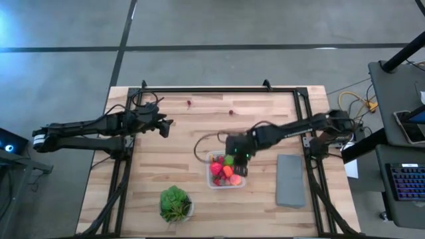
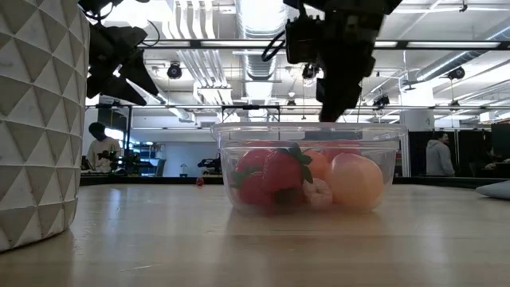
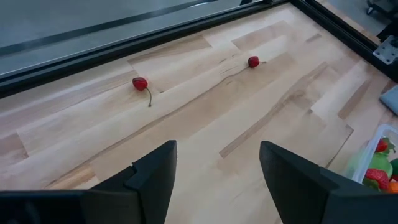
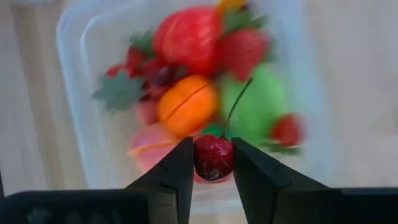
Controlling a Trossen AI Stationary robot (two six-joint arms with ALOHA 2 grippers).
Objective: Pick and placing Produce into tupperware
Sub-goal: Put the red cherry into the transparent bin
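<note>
A dark red cherry [image 4: 214, 157] (stem up) is pinched between the fingers of the right tool [image 4: 211, 163], directly above the clear tupperware [image 1: 226, 183] mid-tabletop, already piled with produce [image 2: 311, 179]. Two cherries [image 3: 140, 83] lie apart near the far edge. The left tool [image 3: 217, 171] hovers open over bare tabletop [image 1: 199, 126].

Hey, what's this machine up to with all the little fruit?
It is filling a clear tupperware with toy produce. The right gripper hangs just above the tub, pinching a red cherry over the fruit already inside. The left gripper waits open above the table, facing two more cherries lying on the wood.
</note>
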